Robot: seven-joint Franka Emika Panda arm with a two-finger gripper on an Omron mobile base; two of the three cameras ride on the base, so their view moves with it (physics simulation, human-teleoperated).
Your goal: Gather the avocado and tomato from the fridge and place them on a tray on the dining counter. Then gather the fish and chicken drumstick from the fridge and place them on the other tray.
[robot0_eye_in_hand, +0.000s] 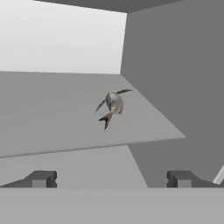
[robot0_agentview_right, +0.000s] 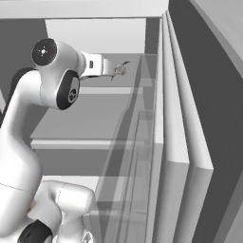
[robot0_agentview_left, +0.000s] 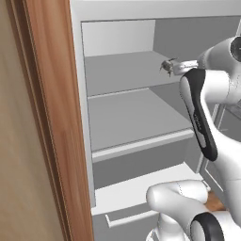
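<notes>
The fridge (robot0_agentview_left: 127,117) stands open, showing grey shelves. A small grey fish (robot0_eye_in_hand: 111,107) lies on the upper shelf near the right inner wall; it is also the fish (robot0_agentview_left: 167,66) and the fish (robot0_agentview_right: 118,70) seen just ahead of the hand. My gripper (robot0_eye_in_hand: 111,178) is open with nothing between its fingers, level with that shelf and a short way short of the fish. From the base, the gripper (robot0_agentview_left: 175,67) reaches into the fridge from the right. The avocado, tomato, chicken drumstick, trays and dining counter are out of view.
A wooden cabinet panel (robot0_agentview_left: 52,117) borders the fridge on the left. The open fridge door (robot0_agentview_right: 175,142) with clear bins (robot0_agentview_right: 137,156) stands close on the right of the arm. A flat white fridge floor sits below the shelves.
</notes>
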